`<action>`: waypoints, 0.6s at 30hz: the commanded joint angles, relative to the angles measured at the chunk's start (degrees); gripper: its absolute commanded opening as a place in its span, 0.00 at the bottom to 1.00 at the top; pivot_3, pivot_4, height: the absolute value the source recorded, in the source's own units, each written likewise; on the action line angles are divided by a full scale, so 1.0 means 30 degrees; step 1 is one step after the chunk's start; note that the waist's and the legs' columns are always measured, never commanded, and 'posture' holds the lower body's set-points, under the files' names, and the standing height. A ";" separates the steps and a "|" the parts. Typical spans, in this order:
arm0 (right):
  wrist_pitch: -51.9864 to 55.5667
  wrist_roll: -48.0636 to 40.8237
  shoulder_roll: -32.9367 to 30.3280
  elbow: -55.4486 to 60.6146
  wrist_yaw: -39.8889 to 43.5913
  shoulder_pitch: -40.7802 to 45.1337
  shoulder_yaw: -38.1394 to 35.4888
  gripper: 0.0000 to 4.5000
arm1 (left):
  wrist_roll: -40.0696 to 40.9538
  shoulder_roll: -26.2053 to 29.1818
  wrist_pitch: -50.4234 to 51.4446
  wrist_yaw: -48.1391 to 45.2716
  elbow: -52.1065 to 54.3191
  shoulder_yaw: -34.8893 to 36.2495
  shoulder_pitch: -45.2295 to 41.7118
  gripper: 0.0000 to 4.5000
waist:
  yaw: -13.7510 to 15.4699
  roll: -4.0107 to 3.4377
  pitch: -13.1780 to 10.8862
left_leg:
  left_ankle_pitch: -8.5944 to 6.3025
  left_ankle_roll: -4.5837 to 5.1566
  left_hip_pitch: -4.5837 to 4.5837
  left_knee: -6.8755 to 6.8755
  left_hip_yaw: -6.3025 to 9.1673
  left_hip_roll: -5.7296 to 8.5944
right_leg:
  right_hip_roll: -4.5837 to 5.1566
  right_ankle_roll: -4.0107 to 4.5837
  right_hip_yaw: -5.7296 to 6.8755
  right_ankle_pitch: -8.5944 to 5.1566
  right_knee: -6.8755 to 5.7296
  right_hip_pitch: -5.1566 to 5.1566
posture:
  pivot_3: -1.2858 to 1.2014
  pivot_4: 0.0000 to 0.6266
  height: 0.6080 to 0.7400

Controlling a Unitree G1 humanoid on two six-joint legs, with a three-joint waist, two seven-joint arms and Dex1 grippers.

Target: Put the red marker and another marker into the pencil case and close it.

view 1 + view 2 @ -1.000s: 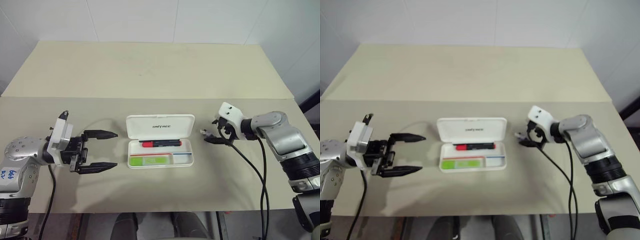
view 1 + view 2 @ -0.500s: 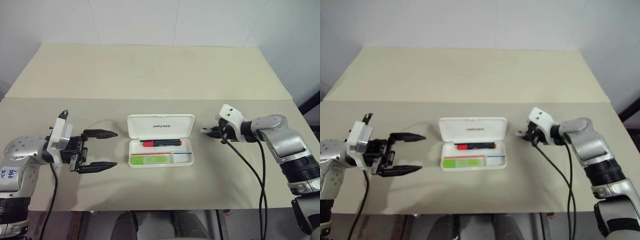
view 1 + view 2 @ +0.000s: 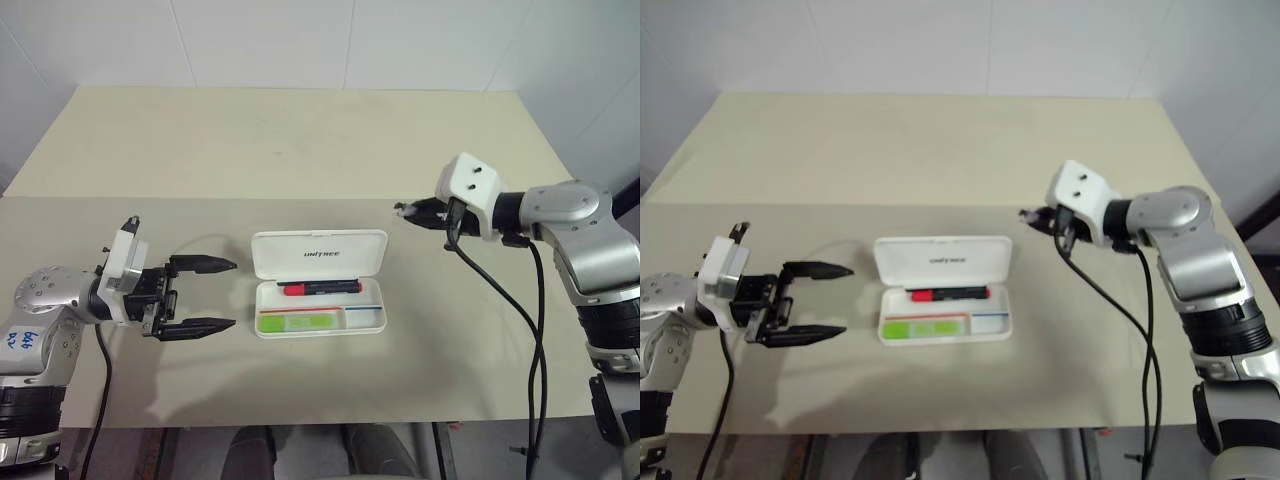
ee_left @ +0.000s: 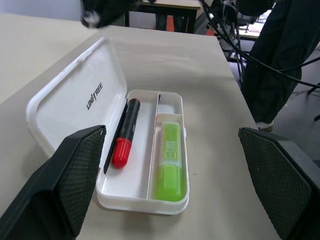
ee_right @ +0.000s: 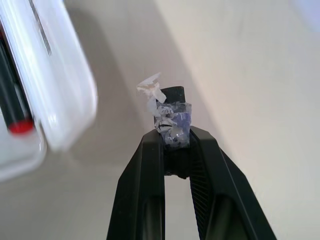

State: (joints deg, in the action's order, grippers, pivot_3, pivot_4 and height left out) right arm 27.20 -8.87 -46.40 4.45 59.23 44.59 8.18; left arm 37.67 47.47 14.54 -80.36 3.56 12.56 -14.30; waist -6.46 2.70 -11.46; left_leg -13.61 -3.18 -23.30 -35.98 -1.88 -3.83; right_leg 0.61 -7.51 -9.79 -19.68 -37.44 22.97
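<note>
While the pencil case [image 3: 319, 283] lies open on the tabletop [image 3: 300, 150], its lid tilted back, the red marker [image 4: 125, 133] sits in the compartment next to the lid and the green highlighter [image 4: 170, 163] in the other compartment. Left gripper [image 3: 203, 295] hovers beside the case, jaws spread wide. Right gripper [image 5: 172, 131], raised off to the case's other side, pinches a small, tattered bluish scrap [image 5: 170, 124].

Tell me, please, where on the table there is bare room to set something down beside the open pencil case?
The far half of the table behind the pencil case is bare, as is the near strip in front of it. Left of the case is crowded by the open left gripper; the right gripper hangs over the right side, pinching a small scrap.
</note>
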 commanded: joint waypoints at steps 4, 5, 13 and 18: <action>0.3086 -0.3470 -0.0542 0.4216 0.1516 0.0022 -0.1008 0.08 | -0.0125 0.0043 -0.0371 -0.0175 0.0056 0.0103 -0.0207 1.00 | 0.0043 -0.0006 -0.0004 | -0.0003 -0.0003 -0.0005 0.0011 0.0002 -0.0003 | 0.0000 0.0007 0.0002 -0.0011 0.0002 0.0006 | 0.52 0.24 1.00; 0.4004 -0.4034 -0.1081 0.5067 0.2112 -0.0432 -0.0788 0.08 | -0.0125 0.0033 -0.0371 -0.0158 0.0092 0.0102 -0.0190 1.00 | 0.0060 -0.0007 -0.0003 | -0.0006 -0.0006 -0.0006 0.0020 0.0004 -0.0006 | 0.0000 0.0009 0.0004 -0.0020 0.0000 0.0010 | 0.52 0.24 1.00; 0.1143 -0.2055 -0.3400 0.6137 0.3614 -0.4366 0.1350 0.08 | -0.0080 -0.0041 -0.0388 -0.0075 0.0318 0.0147 0.0130 1.00 | 0.0195 -0.0006 -0.0006 | -0.0078 -0.0017 -0.0006 -0.0036 -0.0007 -0.0011 | 0.0007 0.0020 0.0010 -0.0078 0.0009 -0.0014 | 0.52 0.24 1.00; 0.1218 -0.1793 -0.2463 0.6317 0.3299 -0.4570 0.2120 0.08 | -0.0043 -0.0104 -0.0372 0.0087 0.0548 0.0190 0.0311 1.00 | 0.0027 -0.0006 -0.0005 | -0.0076 -0.0017 0.0016 -0.0035 0.0000 -0.0024 | -0.0017 0.0017 0.0004 -0.0076 -0.0026 -0.0015 | 0.52 0.24 1.00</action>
State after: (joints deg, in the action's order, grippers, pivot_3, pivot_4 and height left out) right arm 31.43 -14.82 -53.97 22.05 69.47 30.78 14.35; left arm 37.56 47.35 14.14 -80.29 3.78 12.37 -13.84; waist -6.38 2.68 -11.48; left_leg -13.84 -3.23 -23.25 -36.09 -1.87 -3.90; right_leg 0.56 -7.45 -9.77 -19.92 -37.52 22.93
